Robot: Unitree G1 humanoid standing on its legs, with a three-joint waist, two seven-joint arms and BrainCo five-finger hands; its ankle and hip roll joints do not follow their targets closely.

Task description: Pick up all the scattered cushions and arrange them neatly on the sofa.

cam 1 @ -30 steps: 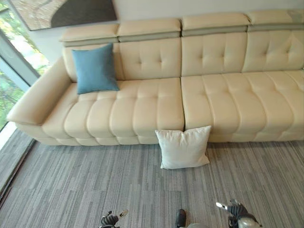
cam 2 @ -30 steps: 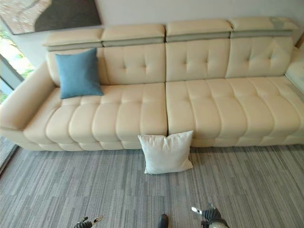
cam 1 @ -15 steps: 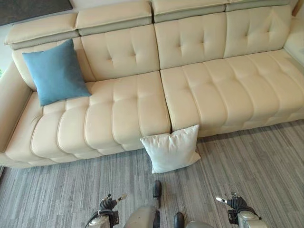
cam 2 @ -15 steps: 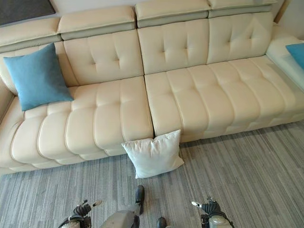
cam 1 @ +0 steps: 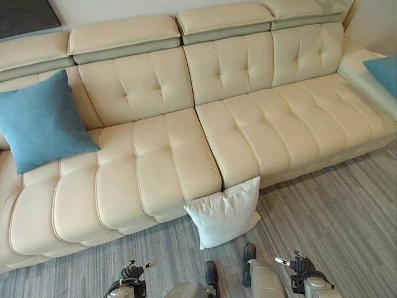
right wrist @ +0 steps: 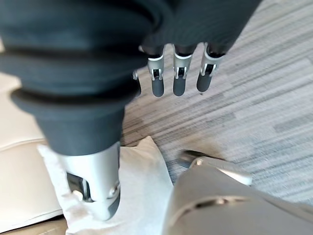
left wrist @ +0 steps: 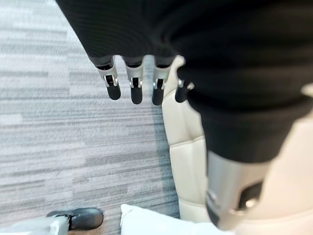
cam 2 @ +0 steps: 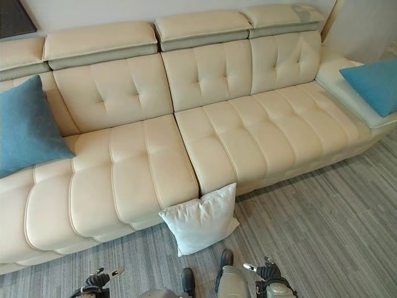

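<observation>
Three square fabric cushions: one white cushion (cam 1: pixel 224 212) on the grey striped carpet (cam 1: pixel 329 211), propped against the front of the cream tufted leather sofa (cam 1: pixel 186 143); two blue, one blue cushion (cam 1: pixel 38 121) leaning on the left backrest, another blue cushion (cam 2: pixel 372 85) at the right end. Left hand (left wrist: pixel 134 81) and right hand (right wrist: pixel 178 73) hang low over carpet, fingers straight and relaxed, holding nothing.

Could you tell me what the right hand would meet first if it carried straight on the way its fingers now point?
Probably the grey carpet: the right hand hangs open, holding nothing, fingers aimed at bare floor. The white cushion lies beside that line, though depth is unclear.
</observation>
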